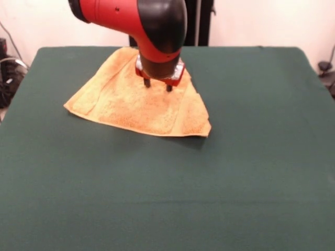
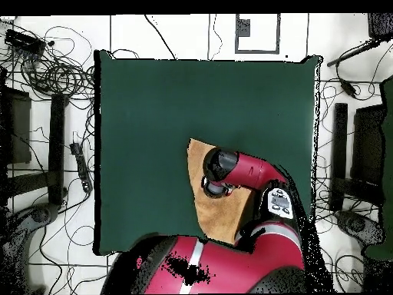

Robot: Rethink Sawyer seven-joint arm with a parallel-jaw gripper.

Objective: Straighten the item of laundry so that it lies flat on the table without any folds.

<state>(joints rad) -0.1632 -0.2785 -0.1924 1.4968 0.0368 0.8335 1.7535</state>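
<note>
Your gripper (image 1: 158, 84) hangs with its two fingers spread apart, tips at or just above the towel (image 1: 137, 102), pinching nothing. The towel lies directly beneath it on the green felt table (image 1: 167, 188), an orange terry trapezoid with a fold on its side. I judge you're pressing on the towel with open fingers: next, slide it over the table toward the front camera.

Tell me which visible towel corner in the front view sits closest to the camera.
The towel's right-hand corner in the front view sits lowest in the picture. The left corner lies farther back. The gripper hangs over the towel's middle.
</note>
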